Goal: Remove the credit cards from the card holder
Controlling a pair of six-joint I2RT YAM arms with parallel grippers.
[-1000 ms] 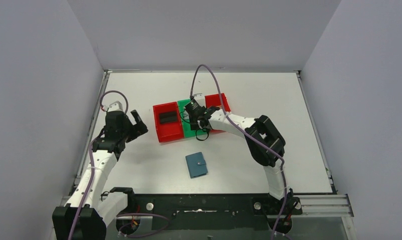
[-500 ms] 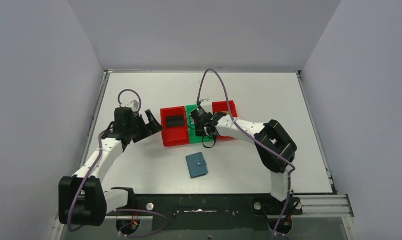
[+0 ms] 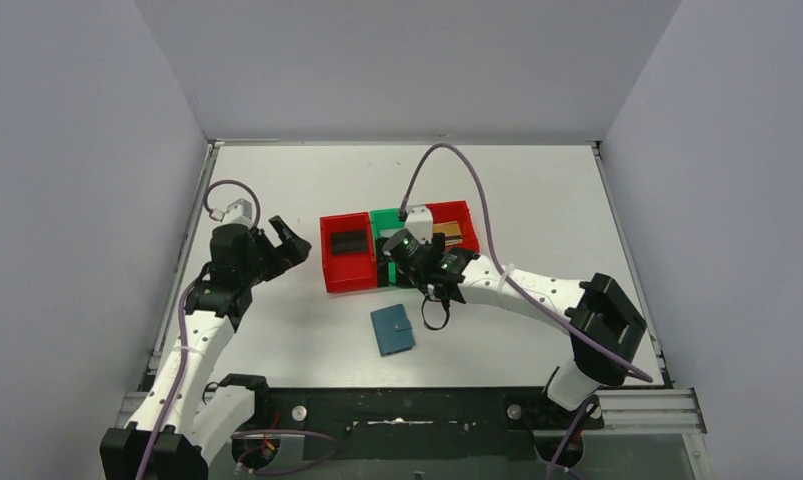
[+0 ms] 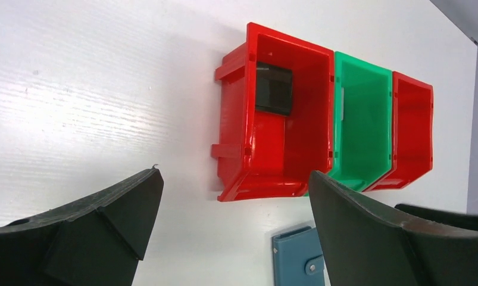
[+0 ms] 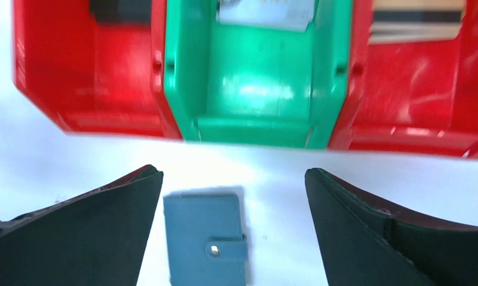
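Observation:
The teal card holder [image 3: 392, 330] lies folded shut on the white table, snap tab fastened, in front of the bins. It also shows in the wrist views [image 4: 299, 259] [image 5: 205, 238]. A black credit card [image 3: 348, 241] [image 4: 273, 88] lies in the left red bin. In the green bin sits a silver-grey card [image 5: 266, 12], and in the right red bin a gold-brown one [image 3: 447, 232] [image 5: 418, 12]. My right gripper [image 3: 409, 262] [image 5: 233, 173] hovers open and empty between the green bin and the holder. My left gripper [image 3: 282, 247] [image 4: 234, 176] is open and empty, left of the bins.
Three joined bins stand mid-table: left red [image 3: 329, 262], green [image 3: 385, 218], right red [image 3: 465, 212]. The right arm's black cable [image 3: 435, 318] loops down beside the holder. Grey walls enclose the table on three sides.
My right gripper has drawn back from over the green bin toward the card holder and its jaws have opened wide. The bins slid slightly right. The left arm reached in, then pulled back a little.

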